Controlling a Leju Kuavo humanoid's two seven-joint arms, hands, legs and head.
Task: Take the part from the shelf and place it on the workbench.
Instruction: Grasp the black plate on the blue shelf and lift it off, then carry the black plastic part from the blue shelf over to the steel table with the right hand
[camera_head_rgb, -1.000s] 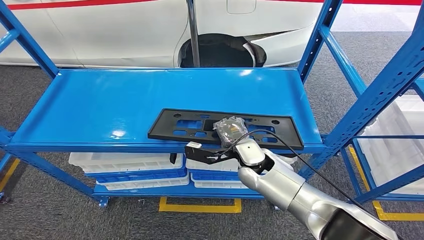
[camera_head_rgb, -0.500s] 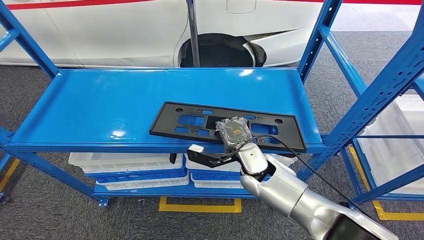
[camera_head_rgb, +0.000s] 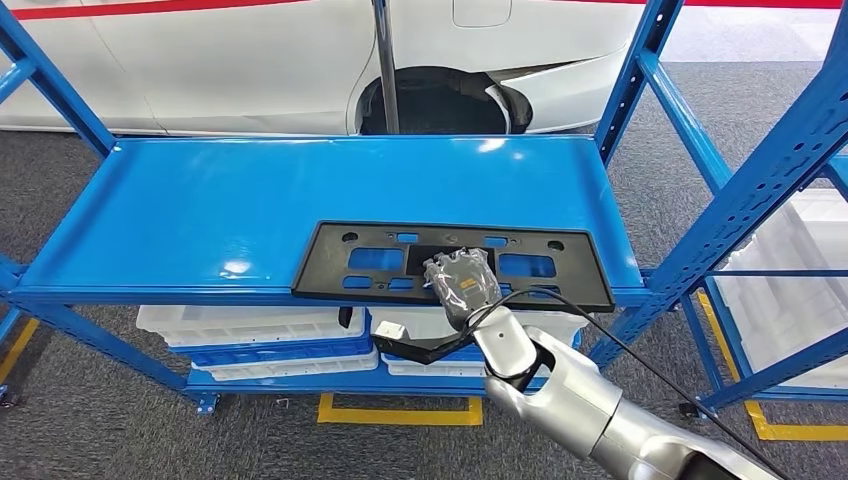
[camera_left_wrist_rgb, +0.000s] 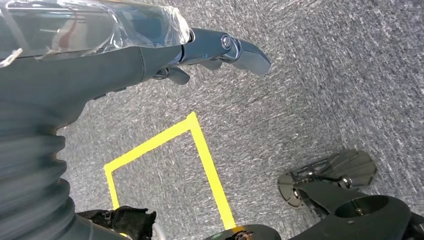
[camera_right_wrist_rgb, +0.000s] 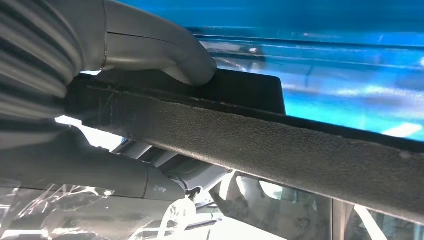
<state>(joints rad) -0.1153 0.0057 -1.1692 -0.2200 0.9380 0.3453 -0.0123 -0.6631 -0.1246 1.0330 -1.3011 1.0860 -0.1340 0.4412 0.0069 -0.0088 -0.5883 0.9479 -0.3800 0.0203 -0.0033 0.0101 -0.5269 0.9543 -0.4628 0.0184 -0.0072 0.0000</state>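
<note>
You get bright, even overhead light; glare spots dot the shelf (camera_head_rgb: 200, 215), and the right wrist view blurs.

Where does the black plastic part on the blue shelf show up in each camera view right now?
Head view: black plastic part lies at the shelf's front edge, right of centre.
Left wrist view: not in it.
Right wrist view: its rough black edge crosses the picture, the right hand gripping it.
Shared landmark: the blue shelf.
</note>
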